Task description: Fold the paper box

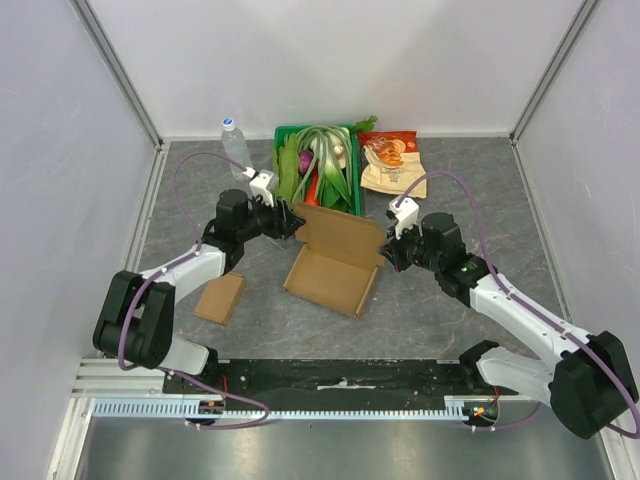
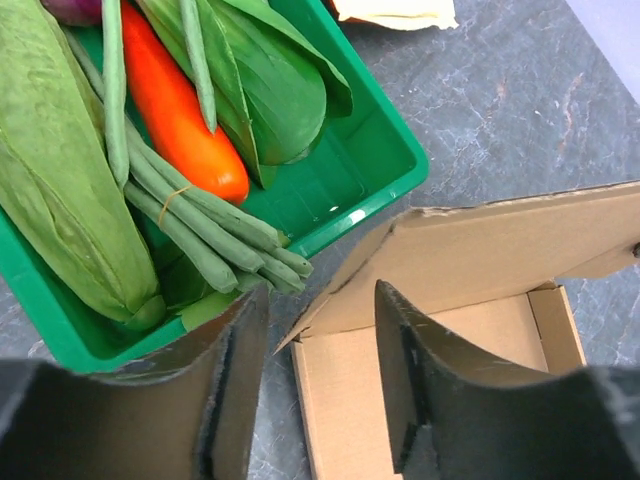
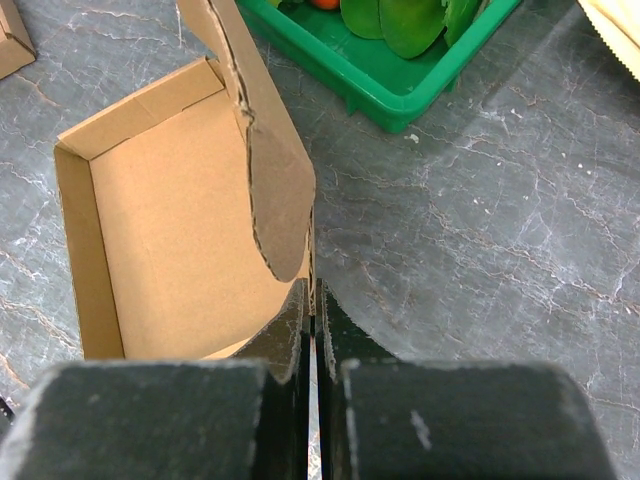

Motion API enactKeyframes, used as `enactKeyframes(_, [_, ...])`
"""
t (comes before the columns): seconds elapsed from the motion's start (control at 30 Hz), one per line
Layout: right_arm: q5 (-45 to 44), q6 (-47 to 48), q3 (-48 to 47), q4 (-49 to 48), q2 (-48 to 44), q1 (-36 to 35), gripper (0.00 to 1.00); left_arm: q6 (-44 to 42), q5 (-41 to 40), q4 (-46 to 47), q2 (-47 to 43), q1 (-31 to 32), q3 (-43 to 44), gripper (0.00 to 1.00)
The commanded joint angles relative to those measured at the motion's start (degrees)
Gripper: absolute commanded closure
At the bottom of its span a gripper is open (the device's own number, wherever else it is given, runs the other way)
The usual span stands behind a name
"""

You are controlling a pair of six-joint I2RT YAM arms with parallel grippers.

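Note:
The brown paper box point(image 1: 330, 268) lies open on the grey table, its lid point(image 1: 340, 228) tilted up at the back. My left gripper point(image 1: 290, 222) is at the box's back left corner. In the left wrist view its fingers point(image 2: 320, 292) stand open on either side of the pointed corner flap point(image 2: 330, 300), and neither finger touches the cardboard. My right gripper point(image 1: 388, 252) is at the box's right side. In the right wrist view it point(image 3: 313, 285) is shut at the edge of the raised lid's rounded side flap point(image 3: 280, 200).
A green tray point(image 1: 282, 135) of vegetables stands right behind the box, close to my left fingers point(image 2: 240, 330). A water bottle point(image 1: 236, 148) and a snack bag point(image 1: 392, 162) stand at the back. A small flat cardboard piece point(image 1: 220, 298) lies at the front left.

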State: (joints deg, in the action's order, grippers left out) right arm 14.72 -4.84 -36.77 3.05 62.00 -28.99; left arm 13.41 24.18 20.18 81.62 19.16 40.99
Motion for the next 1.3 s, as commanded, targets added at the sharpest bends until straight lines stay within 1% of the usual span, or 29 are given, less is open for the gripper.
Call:
enactKeyframes(0.0, [0.8, 0.3, -0.8, -3.9, 0.0, 0.4, 1.0, -1.8, 7.5, 4.9, 1.3, -1.0, 1.8, 0.53])
enactKeyframes(0.03, [0.7, 0.0, -0.8, -3.9, 0.1, 0.4, 1.0, -1.3, 7.5, 5.7, 1.0, -1.0, 0.9, 0.63])
enactKeyframes(0.2, [-0.9, -2.3, -0.8, -5.2, 1.0, 0.3, 1.0, 0.0, 4.4, 6.5, -1.9, 0.7, -1.0, 0.8])
enactKeyframes(0.23, [-3.7, -3.3, -0.8, -5.5, 1.1, 0.3, 1.0, 0.2, 2.9, 6.4, -2.6, 1.3, -1.4, 0.88])
enactKeyframes(0.27, [-5.7, -4.2, -1.0, -5.4, 1.2, -0.4, 1.0, 0.3, 1.1, 5.6, -3.4, 2.0, -1.7, 0.92])
enactKeyframes(0.3, [-7.2, -4.5, -1.4, -5.3, 1.4, -1.0, 1.0, 0.3, -2.4, 5.3, -4.9, 3.8, -1.9, 0.93])
enactKeyframes(0.33, [-10.0, -5.2, -2.2, -4.9, 1.5, -3.1, 1.0, 0.3, -4.8, 5.1, -5.6, 4.9, -2.5, 0.96])
enactKeyframes(0.37, [-19.4, -8.0, -2.8, -4.5, 2.0, -4.5, 1.0, 0.3, -7.4, 5.0, -6.4, 6.2, -2.8, 0.98])
enactKeyframes(0.4, [-22.3, -9.0, -3.0, -4.6, 2.2, -5.9, 1.0, 0.5, -13.7, 4.4, -7.0, 8.7, -3.0, 0.98])
enactKeyframes(0.43, [-26.5, -10.8, -3.7, -4.9, 2.4, -7.3, 1.0, 1.7, -16.9, 4.7, -8.3, 9.9, -4.1, 0.98])
enactKeyframes(0.47, [-35.6, -15.2, -4.2, -4.5, 3.5, -11.0, 1.0, 2.2, -19.8, 5.3, -8.8, 11.1, -4.8, 0.98])
enactKeyframes(0.5, [-38.9, -17.0, -4.7, -4.1, 4.1, -12.7, 1.0, 2.8, -27.0, 6.2, -9.5, 13.5, -5.5, 0.98])
enactKeyframes(0.57, [-45.8, -22.1, -6.2, -1.7, 6.2, -17.3, 1.0, 6.4, -33.5, 7.5, -11.0, 15.7, -7.7, 0.98])
enactKeyframes(0.6, [-51.2, -26.8, -6.2, -1.7, 6.6, -18.5, 1.0, 7.3, -37.4, 8.3, -11.4, 17.8, -8.5, 0.98])
enactKeyframes(0.67, [-57.0, -32.6, -6.0, 0.1, 8.0, -20.9, 1.0, 9.1, -42.0, 11.1, -12.3, 20.5, -10.6, 0.98])
enactKeyframes(0.7, [-59.4, -34.7, -5.7, -0.3, 8.5, -21.5, 1.0, 9.9, -46.6, 11.5, -12.3, 22.9, -11.5, 0.98])
enactKeyframes(0.77, [-63.5, -36.0, -5.4, -1.1, 10.4, -23.9, 1.0, 10.1, -50.6, 13.3, -12.1, 25.4, -12.3, 0.98])
enactKeyframes(0.8, [-65.8, -36.0, -5.0, -1.6, 11.0, -24.9, 1.0, 10.8, -51.7, 14.3, -12.0, 25.9, -13.4, 0.98])
enactKeyframes(0.83, [-70.4, -36.3, -4.0, -2.5, 11.5, -26.4, 1.0, 11.2, -52.5, 16.2, -12.1, 26.3, -14.0, 0.98])
enactKeyframes(0.9, [-74.2, -36.4, -2.8, -6.9, 11.7, -28.0, 1.0, 11.3, -53.0, 19.6, -12.1, 27.5, -16.3, 0.98])
enactKeyframes(0.93, [-76.2, -34.9, -0.9, -9.2, 11.3, -29.2, 1.0, 11.3, -53.0, 22.2, -12.1, 27.9, -16.8, 0.98])
enactKeyframes(1.0, [-76.5, -32.6, 1.0, -15.1, 11.0, -30.0, 1.0, 10.2, -52.8, 23.2, -12.5, 28.9, -18.0, 0.98])
enactKeyframes(1.07, [-76.8, -29.7, 2.6, -16.9, 10.3, -30.9, 1.0, 8.8, -53.4, 25.2, -13.3, 30.5, -19.2, 0.98])
enactKeyframes(1.17, [-77.5, -28.3, 5.8, -18.9, 8.2, -32.8, 1.0, 6.8, -53.5, 30.6, -15.3, 31.7, -23.1, 0.98])
enactKeyframes(1.2, [-77.0, -25.8, 11.6, -26.3, 6.0, -35.2, 1.0, 6.5, -53.8, 34.9, -15.8, 32.3, -27.1, 0.98])
enactKeyframes(1.27, [-78.2, -24.3, 14.2, -30.7, 4.7, -36.2, 1.0, 6.7, -54.2, 37.5, -15.4, 33.2, -29.0, 0.98])
